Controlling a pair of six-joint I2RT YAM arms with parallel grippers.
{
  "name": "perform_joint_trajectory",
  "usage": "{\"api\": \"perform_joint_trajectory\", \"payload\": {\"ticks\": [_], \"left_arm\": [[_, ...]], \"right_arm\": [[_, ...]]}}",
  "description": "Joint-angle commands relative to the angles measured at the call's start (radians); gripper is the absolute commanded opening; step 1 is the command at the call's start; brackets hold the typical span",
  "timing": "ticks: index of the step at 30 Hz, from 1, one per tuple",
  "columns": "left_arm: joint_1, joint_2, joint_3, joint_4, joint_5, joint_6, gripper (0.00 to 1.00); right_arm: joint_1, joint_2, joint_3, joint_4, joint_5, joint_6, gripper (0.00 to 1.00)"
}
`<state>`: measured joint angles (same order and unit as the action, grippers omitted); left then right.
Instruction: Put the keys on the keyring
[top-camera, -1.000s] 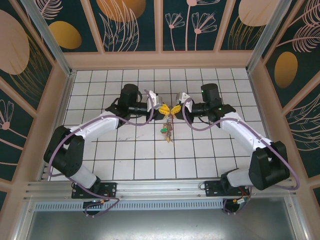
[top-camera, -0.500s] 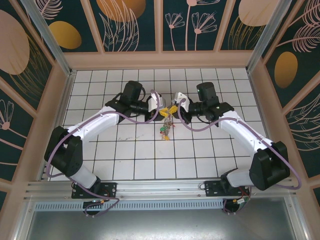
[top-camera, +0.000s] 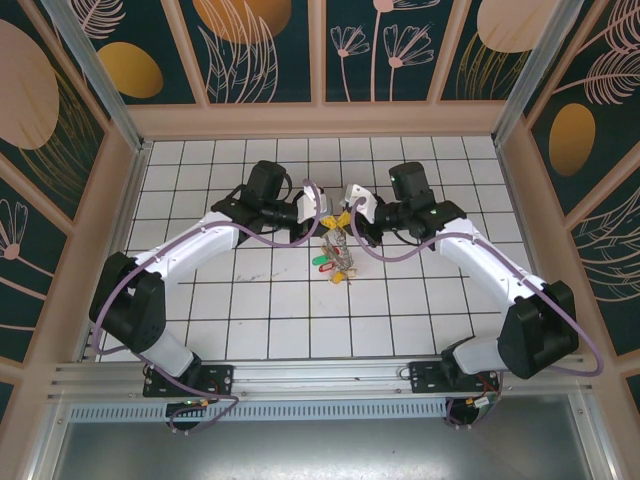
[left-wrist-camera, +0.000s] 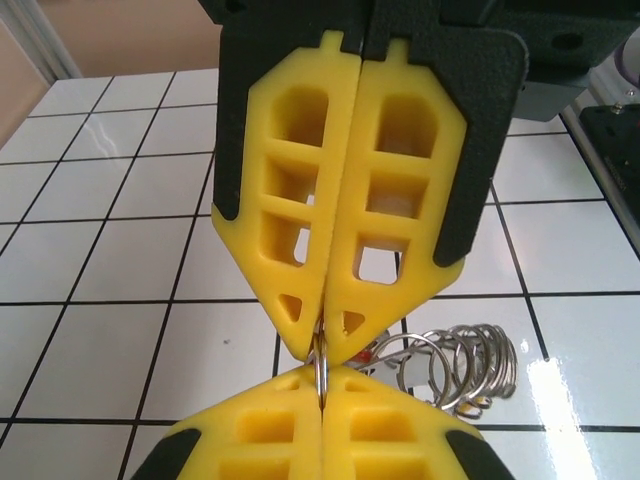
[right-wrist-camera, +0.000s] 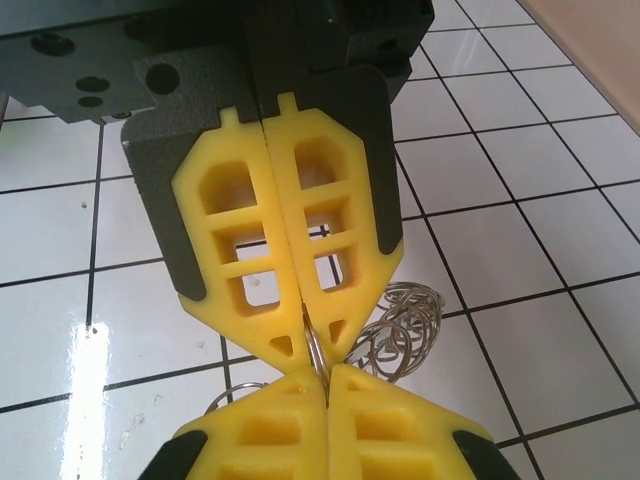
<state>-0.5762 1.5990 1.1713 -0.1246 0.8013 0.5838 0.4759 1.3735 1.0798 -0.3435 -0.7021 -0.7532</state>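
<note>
My left gripper (top-camera: 333, 218) and right gripper (top-camera: 351, 213) meet tip to tip above the middle of the tiled floor. Both are shut on the same thin silver loop of the keyring (left-wrist-camera: 321, 362). In the left wrist view my left gripper (left-wrist-camera: 322, 388) comes up from below and the right gripper (left-wrist-camera: 324, 345) points down onto it. In the right wrist view my right gripper (right-wrist-camera: 327, 380) faces the left gripper (right-wrist-camera: 314, 345) with the keyring (right-wrist-camera: 319, 352) pinched between them. Below the tips hang the keys (top-camera: 335, 258), with a green head (top-camera: 321, 265) and a bit of red (left-wrist-camera: 368, 354).
A coil of several silver loops (left-wrist-camera: 462, 362) hangs in the air just below the fingertips, seen again as the coil (right-wrist-camera: 402, 335) in the right wrist view. Wooden walls (top-camera: 115, 200) fence the tiled floor on three sides. Both arm bases stand at the near edge.
Both grippers have shifted a little toward the far wall while staying tip to tip, and their wrists have turned. The key bundle below them has spread out and moved slightly.
</note>
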Motion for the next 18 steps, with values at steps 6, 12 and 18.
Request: {"api": "perform_joint_trajectory", "payload": {"ticks": [6,12,18], "left_arm": [[0.007,-0.04,-0.089,0.337,0.238,-0.167,0.0],[0.006,-0.024,-0.117,0.464,0.315,-0.245,0.0],[0.006,-0.026,-0.146,0.551,0.319,-0.3,0.0]], "right_arm": [[-0.054,-0.028,-0.101,0.15,-0.2,0.037,0.11],[-0.081,-0.031,-0.112,0.196,-0.269,0.055,0.14],[-0.11,-0.039,-0.126,0.197,-0.293,0.052,0.14]]}}
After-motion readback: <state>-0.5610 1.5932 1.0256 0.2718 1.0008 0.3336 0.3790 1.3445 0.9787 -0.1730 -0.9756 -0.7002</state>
